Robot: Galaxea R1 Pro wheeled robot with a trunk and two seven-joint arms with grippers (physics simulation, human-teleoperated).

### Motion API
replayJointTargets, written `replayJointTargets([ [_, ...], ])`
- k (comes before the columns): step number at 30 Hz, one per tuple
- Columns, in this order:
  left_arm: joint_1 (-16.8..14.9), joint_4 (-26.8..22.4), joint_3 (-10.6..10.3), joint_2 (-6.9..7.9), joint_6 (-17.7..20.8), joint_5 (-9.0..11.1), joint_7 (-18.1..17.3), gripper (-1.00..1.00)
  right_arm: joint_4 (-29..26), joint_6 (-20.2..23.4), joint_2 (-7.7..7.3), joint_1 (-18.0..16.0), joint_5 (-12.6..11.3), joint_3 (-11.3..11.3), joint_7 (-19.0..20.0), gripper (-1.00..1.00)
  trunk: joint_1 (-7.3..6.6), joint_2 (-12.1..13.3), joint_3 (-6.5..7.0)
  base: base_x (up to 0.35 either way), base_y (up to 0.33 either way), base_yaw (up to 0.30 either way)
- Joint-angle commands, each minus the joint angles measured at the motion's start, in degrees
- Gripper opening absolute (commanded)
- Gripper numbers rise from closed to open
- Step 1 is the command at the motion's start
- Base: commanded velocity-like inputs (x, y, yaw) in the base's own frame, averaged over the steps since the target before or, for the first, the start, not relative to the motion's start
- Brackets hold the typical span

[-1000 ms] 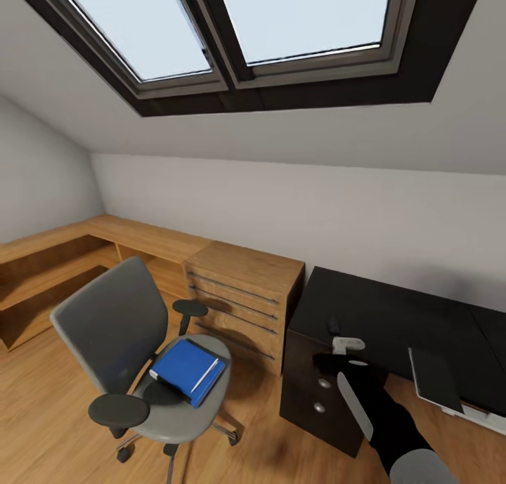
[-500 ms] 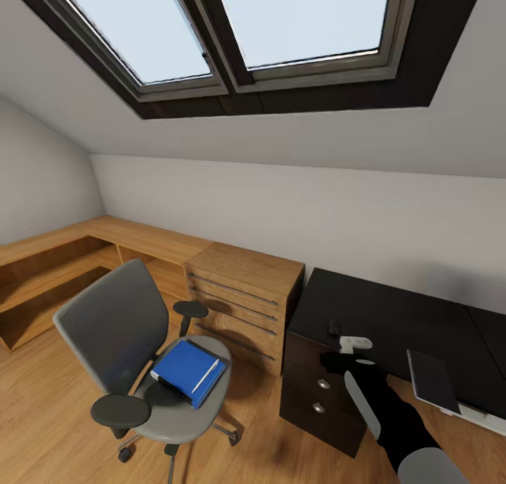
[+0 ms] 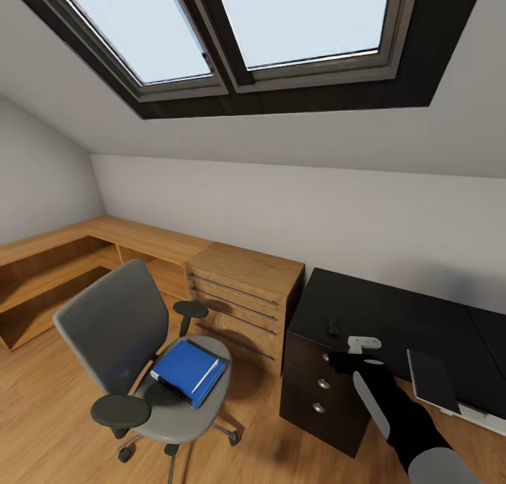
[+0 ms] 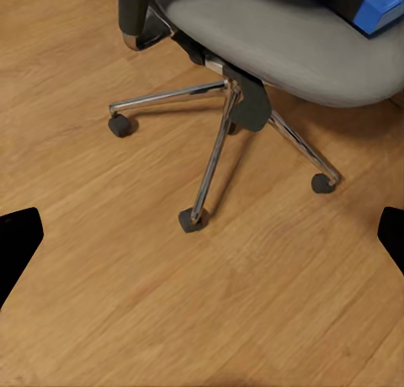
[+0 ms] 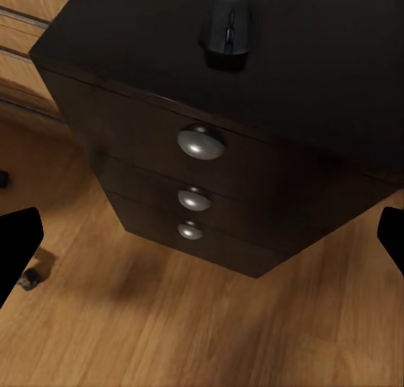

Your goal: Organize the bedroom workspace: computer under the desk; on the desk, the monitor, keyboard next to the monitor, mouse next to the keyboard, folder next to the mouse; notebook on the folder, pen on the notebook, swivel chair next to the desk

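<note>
The right gripper (image 3: 362, 347) is held over the front corner of the desk (image 3: 393, 315), above the drawer unit. In the right wrist view its two dark fingertips (image 5: 17, 248) are seen at opposite edges, spread wide with nothing between them. The mouse (image 5: 225, 29) is lying on the glossy black top just behind the drawer edge, near the gripper. Three round silver knobs (image 5: 200, 141) are stacked down the drawer front. Further along the desk, the keyboard (image 3: 433, 380) is resting near the front edge.

The left gripper (image 4: 202, 235) is likewise released, its fingertips wide apart over bare wooden floor (image 4: 168, 320), beside the chrome base of the swivel chair (image 3: 140, 343). The blue folder (image 3: 186, 371) is lying on the chair's grey seat, with the pen (image 3: 204, 376) on top of it. A wooden chest of drawers (image 3: 242, 298) stands between chair and desk.
</note>
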Motion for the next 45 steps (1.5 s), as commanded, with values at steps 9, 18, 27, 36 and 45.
replayJointTargets([
  [9, -0.1, 0.4, -0.4, 0.01, -0.8, 0.6, -0.3, 1.0, 0.2, 0.1, -0.3, 0.0, -0.5, 0.3, -0.6, 1.0, 0.02, -0.1, -0.1, 0.06, 0.0, 0.0],
  [18, -0.1, 0.4, -0.4, -0.03, -0.9, 0.6, -0.3, 1.0, 0.7, -0.1, -0.34, 0.0, -0.5, 0.3, -0.5, 1.0, 0.02, -0.1, -0.1, 0.245, 0.0, 0.0],
  [27, 0.0, 1.3, -0.4, -0.35, -0.9, 0.6, -0.2, 1.0, 1.1, -0.1, -0.37, 0.0, -0.4, 0.3, -0.5, 1.0, 0.02, -0.1, -0.1, 0.141, 0.0, 0.0],
  [36, 2.2, 1.6, -0.4, -0.09, -1.1, 0.6, 0.0, 1.0, 2.9, -2.8, -0.52, 0.0, -0.3, 0.3, -0.4, 1.0, 0.02, -0.1, -0.1, 0.027, 0.0, 0.0],
  [45, 5.1, 1.7, -0.4, -0.06, -2.5, 0.7, -0.2, 1.0, 3.8, -5.0, -0.75, 0.0, -0.2, 0.3, -0.1, 1.0, 0.02, -0.1, -0.1, 0.132, 0.0, 0.0],
])
